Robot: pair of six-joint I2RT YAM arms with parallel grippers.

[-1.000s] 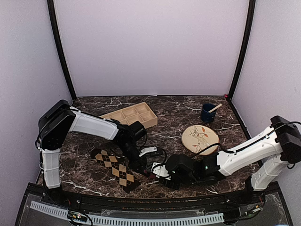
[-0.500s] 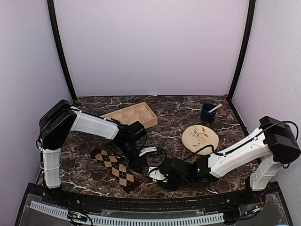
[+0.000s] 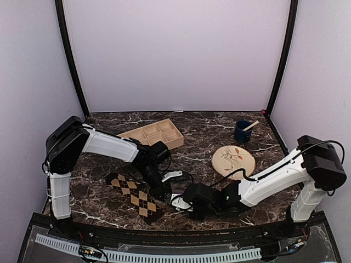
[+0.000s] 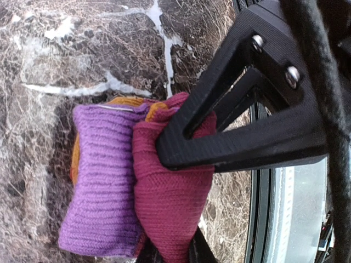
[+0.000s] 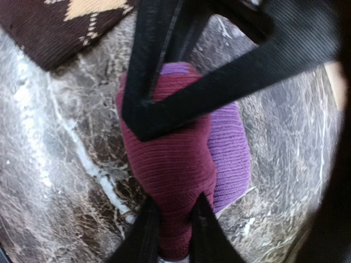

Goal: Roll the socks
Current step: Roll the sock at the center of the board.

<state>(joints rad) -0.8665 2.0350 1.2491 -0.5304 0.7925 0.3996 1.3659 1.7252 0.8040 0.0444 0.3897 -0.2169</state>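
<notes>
The sock bundle [image 3: 177,192] lies on the dark marble table [image 3: 208,137], near the front edge and about in the middle, between the two arms. It is a dark red sock [image 4: 170,208] folded against a purple sock [image 4: 104,186], with a bit of orange [image 4: 123,101] peeking out at one end.

The left gripper [image 4: 173,253] pinches the dark red sock, its fingers close together with the cloth between them. The right gripper [image 5: 170,230] does the same from the other side, squeezing one narrow end of that sock.

Just to the left of the bundle lie brown diamond-pattern socks [image 3: 134,196] - flat on the table. Farther back sit a wooden tray [image 3: 156,134], a round plate [image 3: 233,160] and a blue cup [image 3: 242,131] - all well apart from the bundle.
</notes>
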